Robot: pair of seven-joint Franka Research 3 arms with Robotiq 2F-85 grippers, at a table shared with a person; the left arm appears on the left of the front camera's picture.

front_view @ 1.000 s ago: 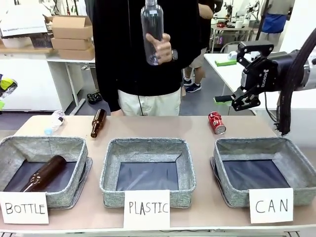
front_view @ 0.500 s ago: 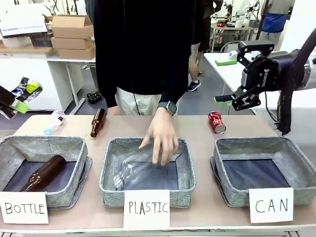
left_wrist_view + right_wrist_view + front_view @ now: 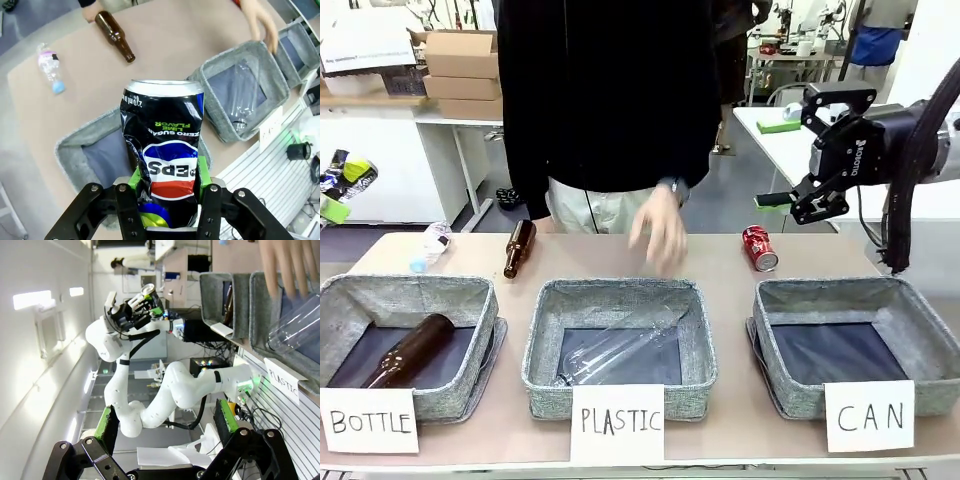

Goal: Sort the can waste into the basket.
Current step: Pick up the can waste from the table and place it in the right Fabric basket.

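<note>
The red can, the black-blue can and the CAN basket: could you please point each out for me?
red can (image 3: 759, 249), front view, middle of its side.
black-blue can (image 3: 167, 155), left wrist view, middle of its printed side.
CAN basket (image 3: 830, 298), front view, its far wall.

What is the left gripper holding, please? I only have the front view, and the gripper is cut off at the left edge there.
Observer: The left wrist view shows the left gripper shut on the black-blue can.
Operator: Is the can dented?
Observer: Yes, its wall is crumpled on one side.
Operator: And the right gripper?
Observer: The right wrist view shows the right gripper open, with nothing between its jaws.
</note>
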